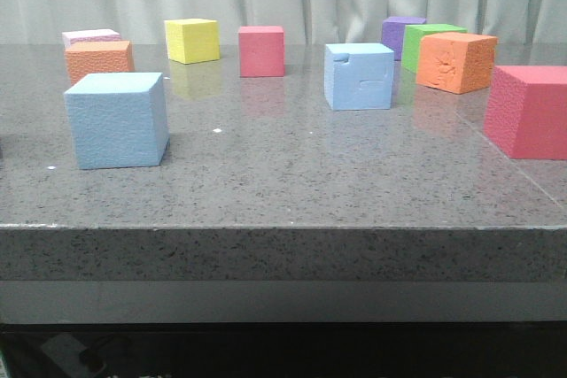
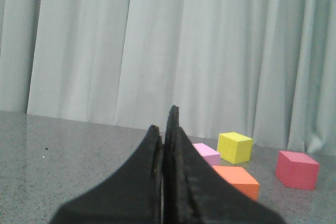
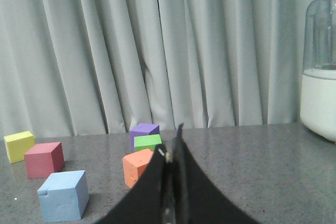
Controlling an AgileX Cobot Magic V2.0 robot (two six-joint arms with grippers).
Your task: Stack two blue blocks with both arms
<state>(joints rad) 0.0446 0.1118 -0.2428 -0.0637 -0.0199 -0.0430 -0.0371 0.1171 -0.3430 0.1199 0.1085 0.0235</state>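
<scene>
The plain pebbly blue block (image 1: 117, 119) sits near the table's front left. The notched blue block (image 1: 359, 76) sits mid-table, right of centre, apart from it; it also shows in the right wrist view (image 3: 63, 195). Neither gripper shows in the front view. My left gripper (image 2: 164, 129) is shut and empty, low over the table, with no blue block in its view. My right gripper (image 3: 172, 145) is shut and empty, to the right of the notched block.
Across the back stand a pink block (image 1: 90, 37), an orange block (image 1: 98, 60), a yellow block (image 1: 192, 40), a red block (image 1: 261, 50), a purple block (image 1: 401, 34), a green block (image 1: 430, 42) and a gouged orange block (image 1: 456, 61). A large red block (image 1: 530, 111) is at right. A white jar (image 3: 319, 90) stands far right.
</scene>
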